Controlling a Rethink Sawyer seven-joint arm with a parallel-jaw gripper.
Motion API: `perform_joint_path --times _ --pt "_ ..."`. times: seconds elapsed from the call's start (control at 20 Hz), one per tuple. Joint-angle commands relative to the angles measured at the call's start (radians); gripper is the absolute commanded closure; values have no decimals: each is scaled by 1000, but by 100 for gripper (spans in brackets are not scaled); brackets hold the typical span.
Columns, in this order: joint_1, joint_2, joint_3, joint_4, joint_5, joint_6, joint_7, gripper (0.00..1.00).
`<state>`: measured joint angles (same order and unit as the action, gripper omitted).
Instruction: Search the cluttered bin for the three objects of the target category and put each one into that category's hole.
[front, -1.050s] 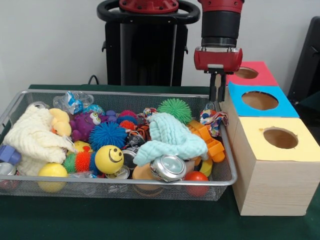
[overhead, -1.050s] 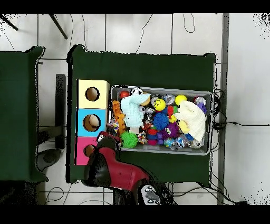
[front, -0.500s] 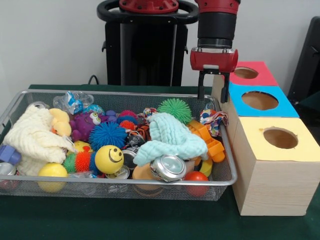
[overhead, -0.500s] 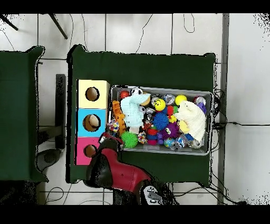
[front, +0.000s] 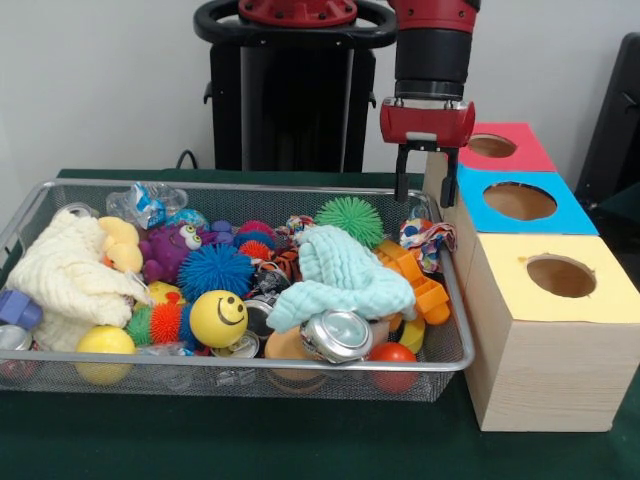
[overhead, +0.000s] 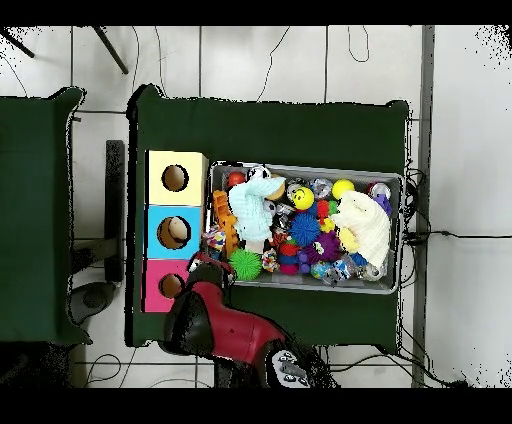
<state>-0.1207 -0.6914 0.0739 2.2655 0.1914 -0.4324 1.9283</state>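
The gripper (front: 426, 188) hangs with its fingers (front: 401, 186) spread and empty over the far right corner of the wire bin (front: 300, 364), beside 3 holed boxes (front: 545, 290), above the knotted rope toy (front: 425, 238).

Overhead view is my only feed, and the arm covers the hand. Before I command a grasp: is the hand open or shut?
Observer: Open. In the front view the hand has both fingers spread, with nothing between them.
Operator: Is it down among the toys?
Observer: No. Its tips hang above the far rim of the wire bin, clear of everything in it.
Operator: What lies nearest below it?
Observer: A multicoloured cloth toy, in the bin's corner beside the blue-topped box.
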Motion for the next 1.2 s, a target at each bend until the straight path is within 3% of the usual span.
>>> perform_joint_path --times 0.05,0.8,1.2 --pt "-30 29 70 -34 -5 -2 255 0" --pt "-52 159 61 -113 -46 -136 270 0" --pt "-52 196 111 -118 -25 -214 347 0"
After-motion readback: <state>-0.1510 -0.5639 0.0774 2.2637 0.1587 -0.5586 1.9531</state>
